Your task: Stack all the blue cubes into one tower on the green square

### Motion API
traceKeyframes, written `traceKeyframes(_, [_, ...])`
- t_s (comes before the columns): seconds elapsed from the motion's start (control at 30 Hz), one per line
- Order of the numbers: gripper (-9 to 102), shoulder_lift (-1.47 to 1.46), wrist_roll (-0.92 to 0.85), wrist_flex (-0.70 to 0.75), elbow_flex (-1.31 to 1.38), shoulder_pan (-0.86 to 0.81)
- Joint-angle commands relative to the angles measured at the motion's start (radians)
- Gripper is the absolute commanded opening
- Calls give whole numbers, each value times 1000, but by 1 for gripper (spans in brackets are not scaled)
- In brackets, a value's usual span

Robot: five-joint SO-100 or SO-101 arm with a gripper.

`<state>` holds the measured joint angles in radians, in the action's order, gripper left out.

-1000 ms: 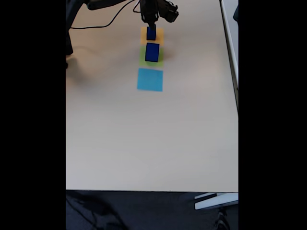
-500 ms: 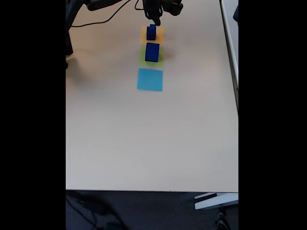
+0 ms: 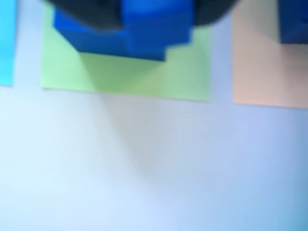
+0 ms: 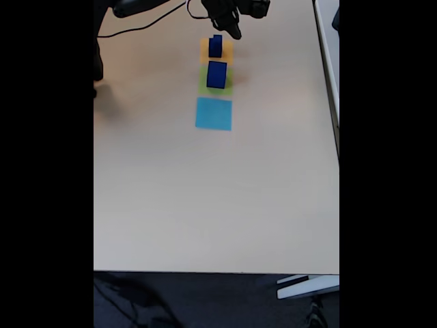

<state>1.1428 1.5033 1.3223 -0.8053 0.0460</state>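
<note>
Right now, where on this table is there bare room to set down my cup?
The whole near half of the table below the light-blue square is bare. It is crowded at the far edge: blue cubes on the green square and orange square, with the claw above.

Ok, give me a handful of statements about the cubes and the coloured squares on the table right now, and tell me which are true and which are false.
1. A blue cube stands on the green square. True.
2. The light-blue square has a cube on it. False: in the fixed view it lies bare.
3. A smaller blue cube sits on the orange square. True.
4. In the fixed view the three squares lie in a row across the table from left to right. False: they run from top to bottom, orange, green, then light blue.
5. The gripper hangs over the light-blue square. False: it is near the top edge, by the orange square.
</note>
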Motion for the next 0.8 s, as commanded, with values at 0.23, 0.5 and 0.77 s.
traceKeyframes(0.23, [0,101,-23,-8,-46,-55])
traceKeyframes(0.5, [0,97,109,5,-101,-20])
traceKeyframes(0.77, [0,91,169,8,-178,-2])
